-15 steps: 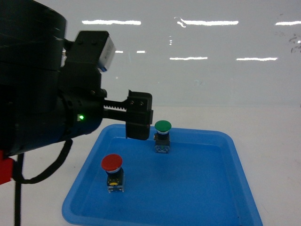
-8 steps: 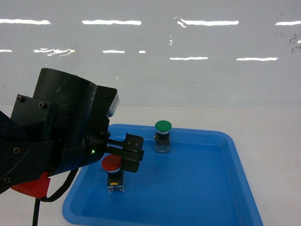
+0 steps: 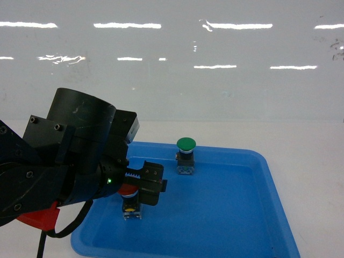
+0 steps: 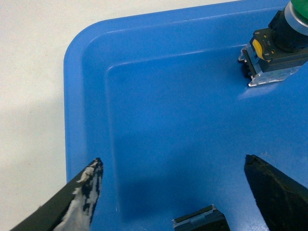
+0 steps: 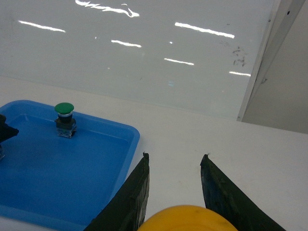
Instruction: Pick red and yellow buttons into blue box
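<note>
The red button (image 3: 130, 207) stands in the shallow blue tray (image 3: 226, 215); only a sliver of its red cap shows under my left gripper's black fingers (image 3: 152, 183). In the left wrist view my left gripper (image 4: 173, 160) is open low over the tray floor, and the red button's base (image 4: 197, 222) lies between its fingers at the bottom edge. My right gripper (image 5: 175, 157) is off the tray to the right, above the white table, shut on the yellow button's cap (image 5: 188, 219). The blue box is out of view.
A green-capped button (image 3: 186, 145) stands upright at the back of the tray, also seen as the green button (image 4: 281, 36) ahead and right of the left gripper. The white table (image 5: 231, 159) surrounds the tray, with a glossy wall behind.
My left arm has dropped and swung down from above the tray's back left, and its open gripper now sits over the red button, hiding most of the cap.
</note>
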### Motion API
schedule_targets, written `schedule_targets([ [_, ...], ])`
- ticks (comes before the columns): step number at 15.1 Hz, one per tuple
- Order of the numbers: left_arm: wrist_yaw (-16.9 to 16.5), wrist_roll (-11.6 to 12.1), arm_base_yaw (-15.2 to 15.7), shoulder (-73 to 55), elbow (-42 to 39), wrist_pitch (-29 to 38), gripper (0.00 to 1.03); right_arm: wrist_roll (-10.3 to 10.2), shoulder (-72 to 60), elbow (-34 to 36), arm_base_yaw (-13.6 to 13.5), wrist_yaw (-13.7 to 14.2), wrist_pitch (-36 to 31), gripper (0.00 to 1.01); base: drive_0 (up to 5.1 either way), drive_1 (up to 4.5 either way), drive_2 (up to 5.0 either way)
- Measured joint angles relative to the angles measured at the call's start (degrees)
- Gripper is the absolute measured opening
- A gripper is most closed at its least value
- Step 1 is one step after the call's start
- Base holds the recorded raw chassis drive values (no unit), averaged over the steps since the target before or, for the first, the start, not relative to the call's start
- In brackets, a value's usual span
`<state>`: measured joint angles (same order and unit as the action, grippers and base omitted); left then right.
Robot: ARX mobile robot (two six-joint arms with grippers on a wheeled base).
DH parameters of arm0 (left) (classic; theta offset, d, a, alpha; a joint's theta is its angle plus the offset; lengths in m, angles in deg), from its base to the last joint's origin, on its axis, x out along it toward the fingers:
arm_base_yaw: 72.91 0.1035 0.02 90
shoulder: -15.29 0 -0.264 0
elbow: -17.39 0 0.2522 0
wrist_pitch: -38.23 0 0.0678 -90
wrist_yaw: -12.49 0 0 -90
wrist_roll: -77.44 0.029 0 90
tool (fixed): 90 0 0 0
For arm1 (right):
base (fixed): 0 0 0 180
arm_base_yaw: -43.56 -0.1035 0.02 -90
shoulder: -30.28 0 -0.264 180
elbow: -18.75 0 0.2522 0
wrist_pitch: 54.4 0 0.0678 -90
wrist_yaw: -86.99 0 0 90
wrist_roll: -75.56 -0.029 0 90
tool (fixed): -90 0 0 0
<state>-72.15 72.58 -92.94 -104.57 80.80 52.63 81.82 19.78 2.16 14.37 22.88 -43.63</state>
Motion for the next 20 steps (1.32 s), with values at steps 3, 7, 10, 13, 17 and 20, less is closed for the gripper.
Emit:
schedule_targets([
  [3,-1.42,-1.57,0.15,-0.02,0.13,-1.38,0.42,0.0,0.0,0.0,0.0,0.0,0.0,0.3,0.0,0.0,0.0],
  [7,-1.33,-2.27,-0.07,-0.44,-1.03,-0.72,0.28,0.0,-0.02,0.0,0.0,0.0,0.0,0.3,0.0,0.0,0.0],
  [10,-1.14,-2.29,-0.24,-0.04,-1.49,-0.72,0.28,0.0,0.0,0.0,0.0,0.0,0.0,0.3,0.0,0.0,0.0],
  [13,0.09,-1.57,0.63,2.54,-3.89,1.6,0.28,0.02,0.0,0.0,0.0,0.0,0.0,0.3,0.0,0.0,0.0],
  [17,2.38,0.02,3.23,17.03,-7.23,8.79,0.27,0.0,0.0,0.0,0.0,0.0,0.0,0.3,0.0,0.0,0.0],
  [20,2.73,-1.31,5.51,24.44,-11.52,10.88,0.27,0.0,-0.02,0.0,0.0,0.0,0.0,0.3,0.0,0.0,0.0],
])
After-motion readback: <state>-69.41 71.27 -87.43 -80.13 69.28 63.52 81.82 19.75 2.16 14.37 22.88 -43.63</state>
